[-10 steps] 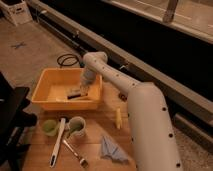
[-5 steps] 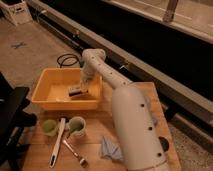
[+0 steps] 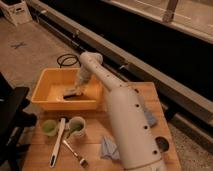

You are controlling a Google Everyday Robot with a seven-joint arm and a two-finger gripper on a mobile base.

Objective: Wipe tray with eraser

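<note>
A yellow tray (image 3: 50,102) stands at the back left of the wooden table. My white arm reaches from the lower right up and over into it. My gripper (image 3: 76,88) is down inside the tray, over its right half. A dark eraser (image 3: 73,93) lies flat on the tray floor right under the gripper, and the gripper appears to be holding it against the floor.
In front of the tray stand two green cups (image 3: 49,127) (image 3: 76,126), a long white tool (image 3: 58,142) and a fork (image 3: 76,154). A blue cloth (image 3: 108,148) lies beside the arm. A dark object (image 3: 15,112) stands at the left edge of the table. A black cable (image 3: 65,60) lies on the floor behind.
The view and tray have not shifted, but the arm sits differently in the frame. The gripper and eraser stay in the right half of the tray.
</note>
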